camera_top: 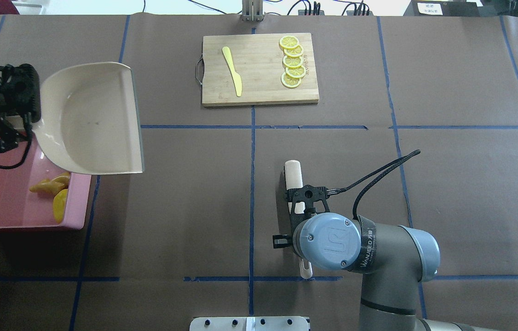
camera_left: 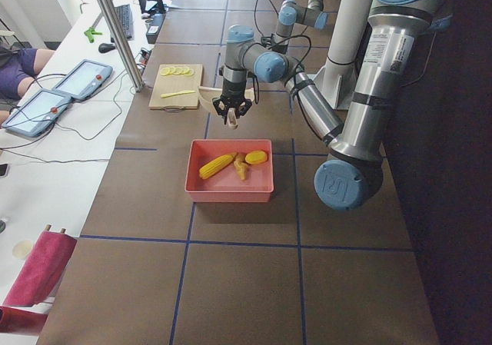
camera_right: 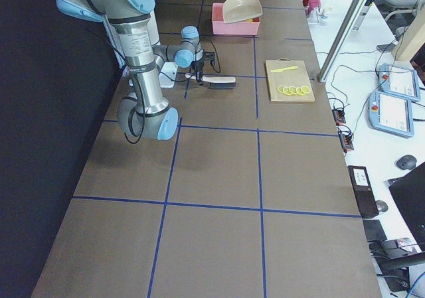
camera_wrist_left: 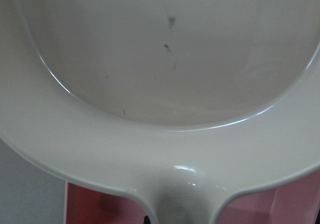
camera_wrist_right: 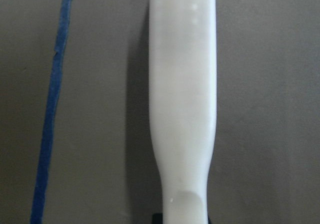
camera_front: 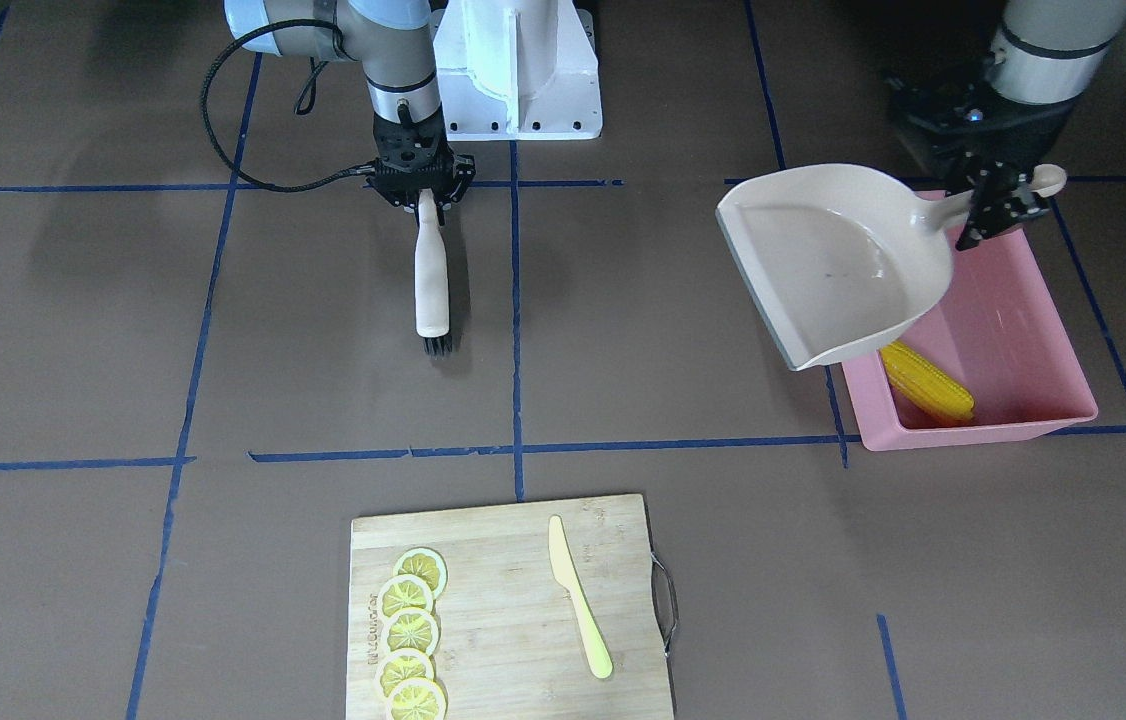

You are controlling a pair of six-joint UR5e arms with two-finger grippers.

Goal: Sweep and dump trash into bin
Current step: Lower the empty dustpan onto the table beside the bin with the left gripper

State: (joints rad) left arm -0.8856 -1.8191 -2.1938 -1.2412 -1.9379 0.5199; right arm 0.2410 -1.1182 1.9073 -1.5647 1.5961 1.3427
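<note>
The pink bin sits at the table's left end. The corn cob, the ginger root and the potato-like lump lie inside it. My left gripper is shut on the handle of the beige dustpan, held tilted above the bin's inner edge. The pan is empty in the left wrist view. My right gripper is shut on the handle of a white brush, whose bristles rest on the table near the middle.
A wooden cutting board at the far middle edge holds several lemon slices and a pale yellow plastic knife. The robot's white base stands at the near edge. Blue tape lines cross the brown table.
</note>
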